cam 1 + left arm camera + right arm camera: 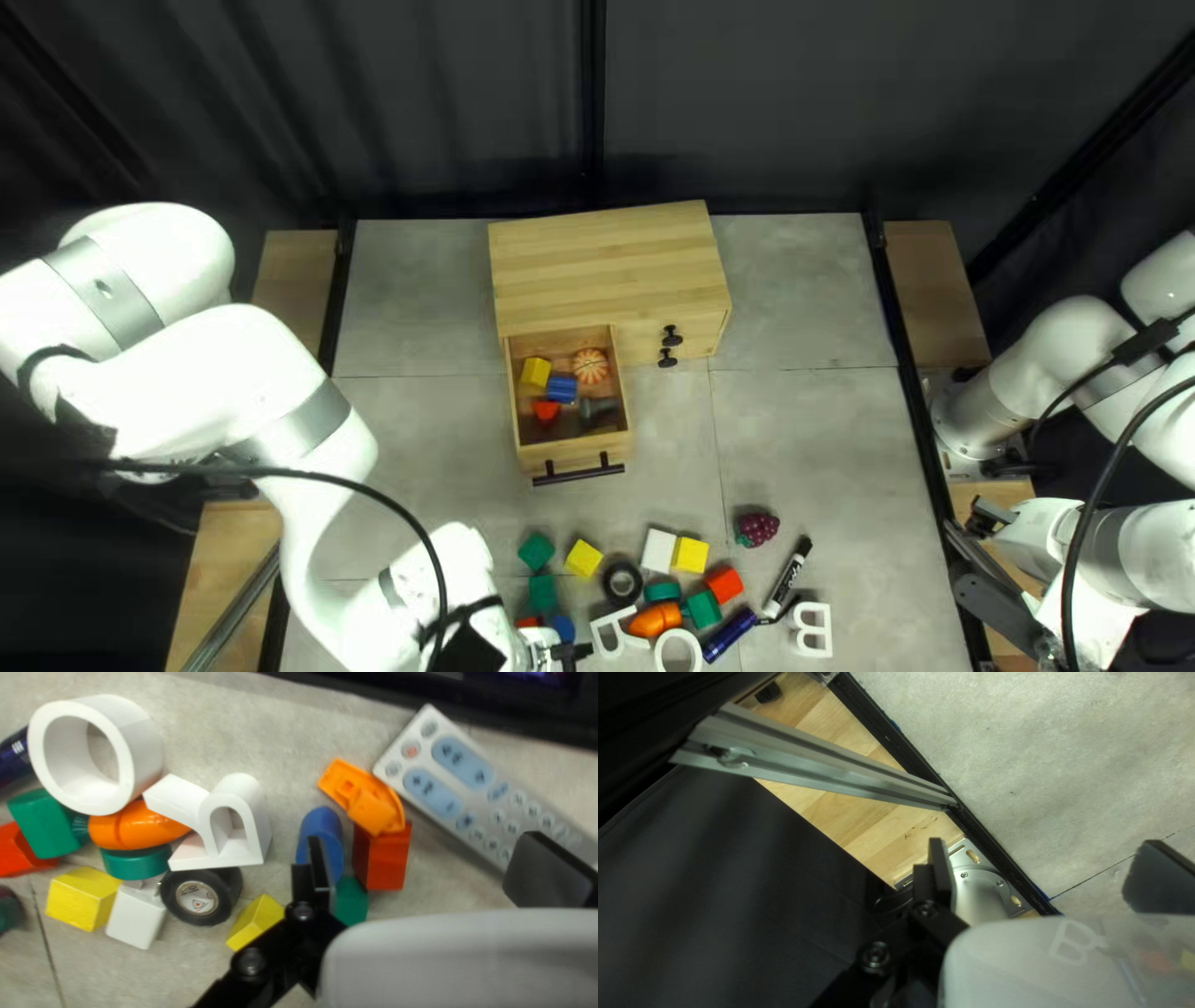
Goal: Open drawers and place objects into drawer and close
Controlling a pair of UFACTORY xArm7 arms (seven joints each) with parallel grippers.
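My left gripper [568,652] is low over the near-edge toys, by a blue cylinder [563,627]. In the left wrist view my left gripper [430,874] stands open; one finger is at the blue cylinder [320,835], and a red block [381,857], green block [351,901] and orange toy [366,796] lie ahead of or between its fingers. The wooden cabinet [610,280] has its left drawer [626,417] pulled out, holding yellow, blue and red blocks, a striped ball [590,365] and a dark object. My right gripper [981,560] is at the right edge; my right gripper [1049,874] is open, holding nothing.
Around the left gripper lie black tape [198,897], white letters, a white ring [93,753], an orange carrot [134,826] and a remote [486,784]. Grapes [757,528] and a marker [787,576] lie farther right. A metal rail [828,765] stands ahead of my right gripper.
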